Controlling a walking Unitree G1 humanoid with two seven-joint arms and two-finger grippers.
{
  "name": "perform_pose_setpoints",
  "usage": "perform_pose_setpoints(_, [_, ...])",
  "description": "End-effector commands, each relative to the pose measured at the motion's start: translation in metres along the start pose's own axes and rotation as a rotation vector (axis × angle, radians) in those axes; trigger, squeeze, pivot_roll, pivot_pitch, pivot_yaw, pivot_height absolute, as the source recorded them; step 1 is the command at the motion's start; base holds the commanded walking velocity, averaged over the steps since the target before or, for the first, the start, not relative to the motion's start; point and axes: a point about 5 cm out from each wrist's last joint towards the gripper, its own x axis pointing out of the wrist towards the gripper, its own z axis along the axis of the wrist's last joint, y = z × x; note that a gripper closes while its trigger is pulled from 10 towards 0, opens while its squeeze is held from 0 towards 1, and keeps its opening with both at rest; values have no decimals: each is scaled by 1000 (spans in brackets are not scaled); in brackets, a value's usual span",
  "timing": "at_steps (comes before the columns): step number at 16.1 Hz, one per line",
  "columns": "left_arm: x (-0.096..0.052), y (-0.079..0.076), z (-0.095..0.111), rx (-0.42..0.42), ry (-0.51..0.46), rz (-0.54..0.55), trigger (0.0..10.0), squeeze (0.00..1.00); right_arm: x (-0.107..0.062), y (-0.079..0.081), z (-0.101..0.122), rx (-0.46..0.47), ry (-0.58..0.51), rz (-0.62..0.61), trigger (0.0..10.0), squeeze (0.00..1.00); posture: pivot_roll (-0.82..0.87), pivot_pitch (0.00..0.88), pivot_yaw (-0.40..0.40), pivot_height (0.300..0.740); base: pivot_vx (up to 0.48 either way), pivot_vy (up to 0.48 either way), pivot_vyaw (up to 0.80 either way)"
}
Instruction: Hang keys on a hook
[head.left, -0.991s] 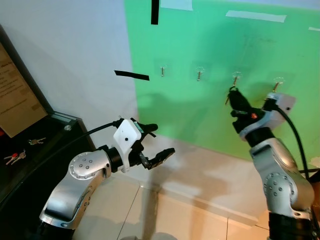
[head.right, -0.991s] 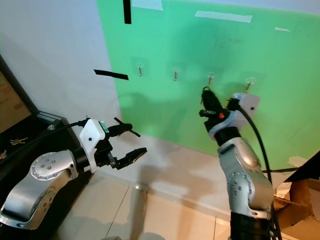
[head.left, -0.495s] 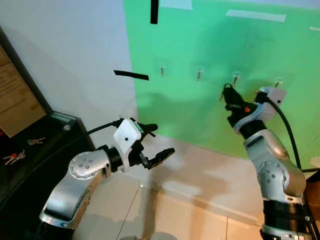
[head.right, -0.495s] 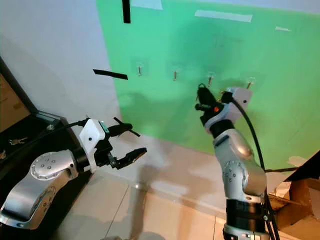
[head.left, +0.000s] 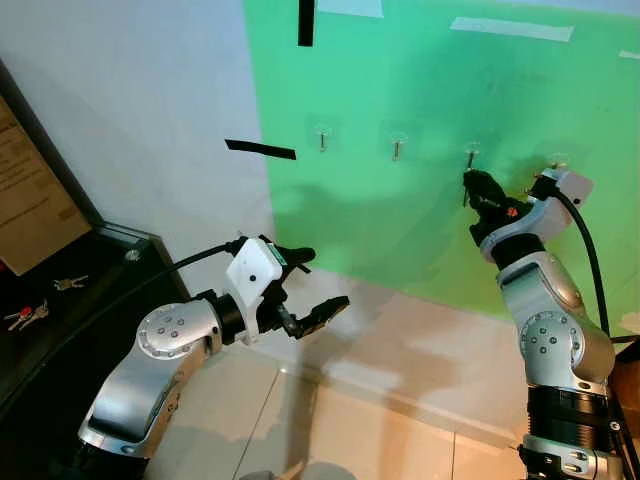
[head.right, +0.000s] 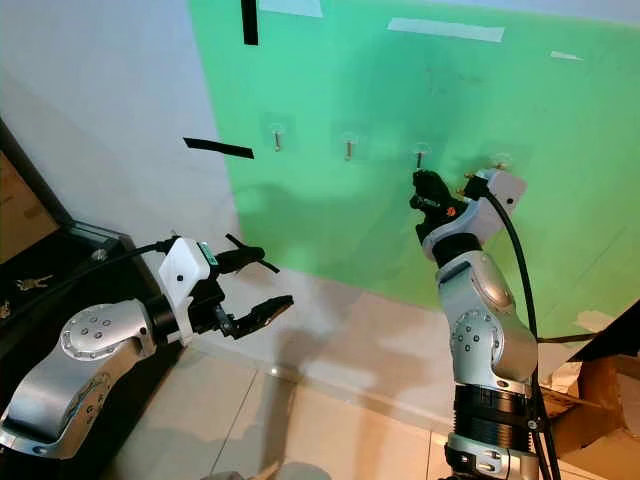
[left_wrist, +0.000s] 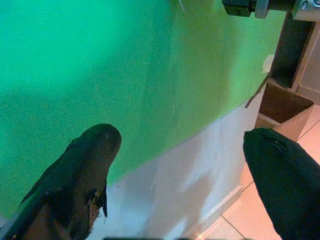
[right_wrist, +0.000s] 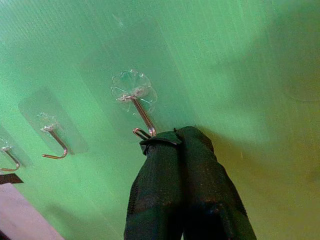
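Two silver arms with round, screw-dotted joints; white wrist camera blocks; black cables trailing back; left gripper (head.left: 318, 285) and right gripper (head.left: 473, 181) have long black fingers.

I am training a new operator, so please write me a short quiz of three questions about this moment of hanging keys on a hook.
1. True or false: the left gripper is shut on a key.
2. How many hooks are on the green wall? A) two B) four C) six
3. Fill in: the right gripper's shut fingertips hold a thin ring just at the tip of the ____ hook, counted from the robot's left.

Key
1. False: its fingers stand apart with nothing between them, away from the wall.
2. B: four hooks in a row.
3. Third, the hook at. Spare keys lie on the dark cabinet.
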Motion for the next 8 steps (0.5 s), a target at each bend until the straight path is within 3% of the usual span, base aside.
perform_pose_setpoints(1, [-2, 1, 4, 12, -6, -3, 10000, 0, 5, 2, 5, 10, -21, 8, 10000, 0, -30, 0, 15, 740, 0, 0, 0])
perform_pose_setpoints(5, [-2, 1, 4, 11, -5, -3, 10000, 0, 1, 5, -4, -17, 44, 38, 10000, 0, -26, 0, 11, 740, 0, 0, 0])
perform_pose_setpoints(8, [-1, 1, 5, 11, -4, -5, 10000, 0, -8, -3, -23, -90, 181, 28, 10000, 0, -28, 0, 11, 740, 0, 0, 0])
